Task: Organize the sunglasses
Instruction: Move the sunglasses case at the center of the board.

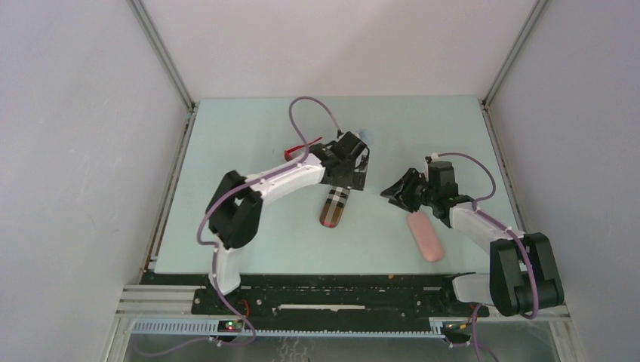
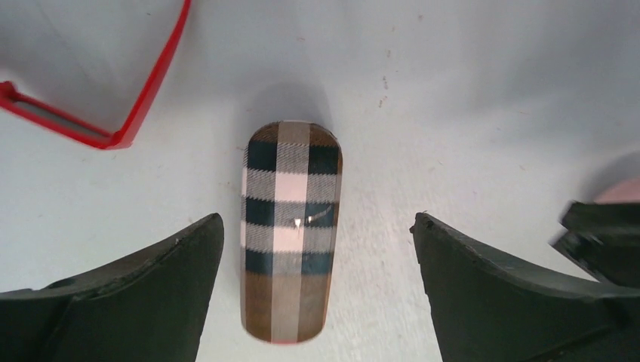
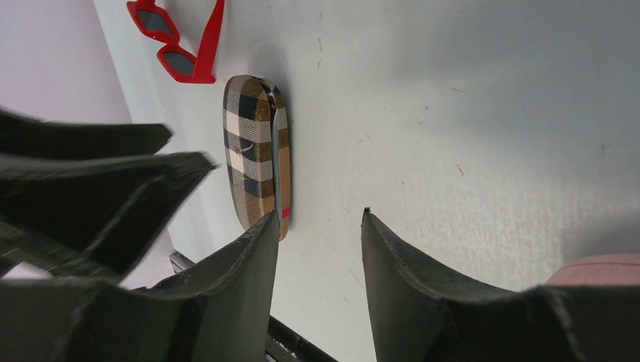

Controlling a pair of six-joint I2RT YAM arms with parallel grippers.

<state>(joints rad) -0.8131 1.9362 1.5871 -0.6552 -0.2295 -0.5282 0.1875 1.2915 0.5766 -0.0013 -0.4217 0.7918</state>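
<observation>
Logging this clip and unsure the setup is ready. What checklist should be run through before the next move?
1. Left gripper open, fingers still above plaid case: ok.
2. Plaid case open to receive glasses: not ok, lid shut.
3. Red sunglasses lying clear of the case: ok.
4. Right gripper empty: ok.
5. Any other sunglasses located: cannot tell, none in view.

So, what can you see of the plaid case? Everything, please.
The plaid case is an oblong shell with rounded ends, glossy, checked in tan, dark green and pale pink. It is closed; the right wrist view shows a metal seam along its side. It lies flat on the table, below the fingers of the open left gripper, which do not touch it.
</observation>
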